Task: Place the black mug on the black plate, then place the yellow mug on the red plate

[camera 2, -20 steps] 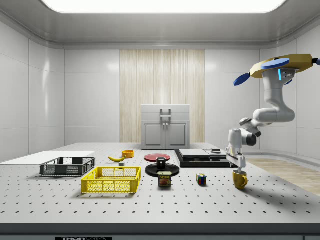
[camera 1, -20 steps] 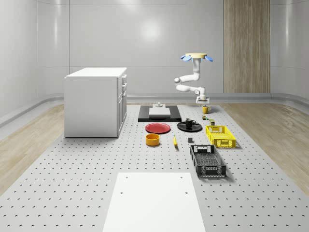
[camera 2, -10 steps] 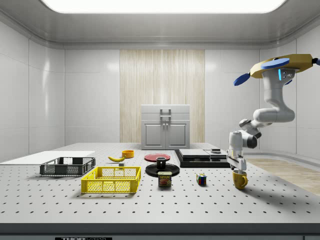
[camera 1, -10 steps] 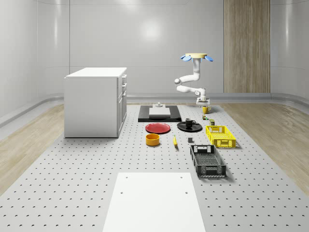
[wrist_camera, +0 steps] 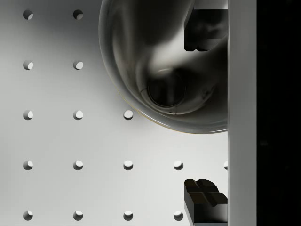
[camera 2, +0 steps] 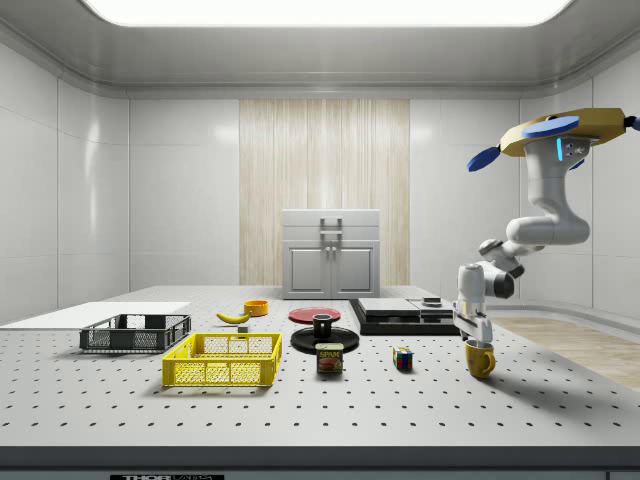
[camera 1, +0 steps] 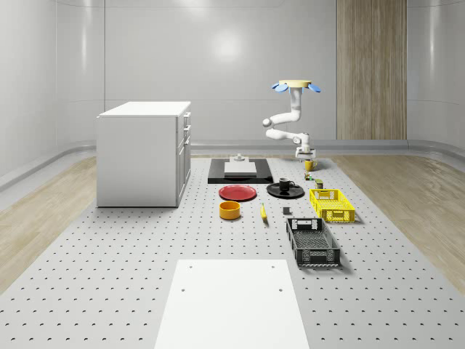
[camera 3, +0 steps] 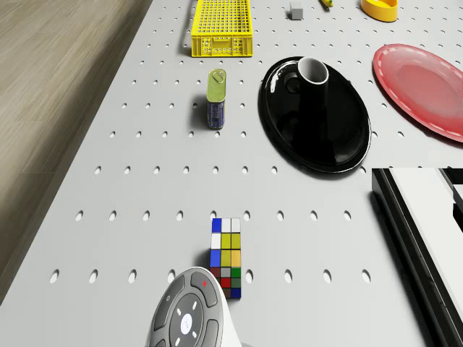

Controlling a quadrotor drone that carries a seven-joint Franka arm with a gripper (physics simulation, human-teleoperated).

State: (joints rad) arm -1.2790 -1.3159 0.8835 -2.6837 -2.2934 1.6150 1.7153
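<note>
The yellow mug [camera 2: 480, 360] stands upright near the table's far right corner in the whole-scene view [camera 1: 309, 166]. My drone [camera 1: 294, 85] hovers above it, arm bent downward. The gripper [camera 2: 476, 338] hangs right over the mug's rim, open. In the wrist view the gripper [wrist_camera: 206, 114] straddles the mug's wall [wrist_camera: 141, 94], with one fingertip [wrist_camera: 207, 28] over the inside and the other [wrist_camera: 204, 200] outside. The black mug [camera 3: 312, 79] sits on the black plate [camera 3: 340, 144]. The red plate [camera 3: 423, 87] lies bare beside it.
A Rubik's cube [camera 3: 226, 256] and a can [camera 3: 216, 97] lie between the yellow mug and the black plate. A yellow basket [camera 1: 331, 204], black basket [camera 1: 312, 242], orange bowl [camera 1: 230, 210], banana [camera 1: 263, 212], a dark slab [camera 1: 240, 170] and a white cabinet [camera 1: 144, 153] share the table.
The gripper has sunk a little closer to the yellow mug. The drone and the table's objects have stayed where they were.
</note>
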